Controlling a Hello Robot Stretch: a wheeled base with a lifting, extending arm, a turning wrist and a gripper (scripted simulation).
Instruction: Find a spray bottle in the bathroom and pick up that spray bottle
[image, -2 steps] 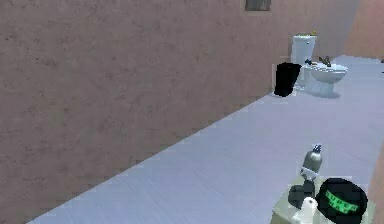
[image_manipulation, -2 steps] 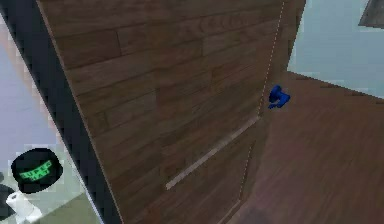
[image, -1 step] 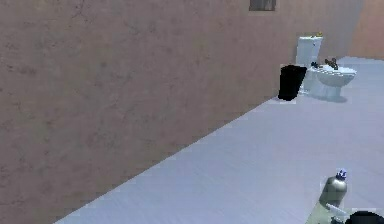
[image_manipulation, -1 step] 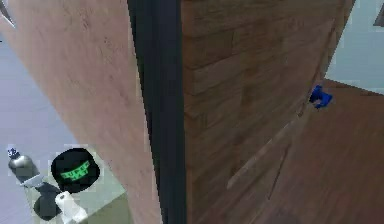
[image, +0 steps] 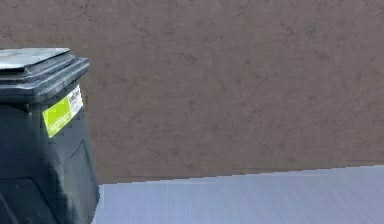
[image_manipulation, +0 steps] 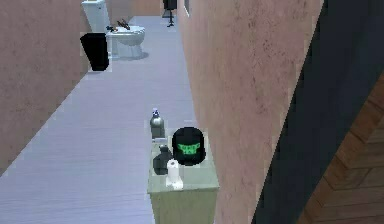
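And there is the likely target: a small grey spray bottle (image_manipulation: 156, 122) with a narrow neck and a knobbed head, standing upright at what looks like the far left corner of a low pale cabinet (image_manipulation: 186, 206). At this size the name is a judgement from its outline. It looks like light, stiff plastic with smooth sides that could slip, and it is a bit top-heavy, so a knock would tip it. The best hold is probably around the body just below the neck, not on the trigger head.

Nearer along the left edge of the cabinet top stands a darker grey bottle (image_manipulation: 160, 158). Just beside that, at the near edge, is a white paper roll (image_manipulation: 175, 173). A squat black pot with a green mark (image_manipulation: 187, 143) sits toward the right edge, against the pinkish plaster wall (image_manipulation: 240, 90). It is a tight little group, so any reach needs care.

Far down the grey floor (image_manipulation: 100, 120) stand a white toilet (image_manipulation: 126, 38) and a small black bin (image_manipulation: 95, 51).

Ahead, the robot faces a tall dark wheeled bin with a yellow-green label (image: 45, 150) against a brown wall (image: 230, 80).

The state of the gripper fingers cannot be told.
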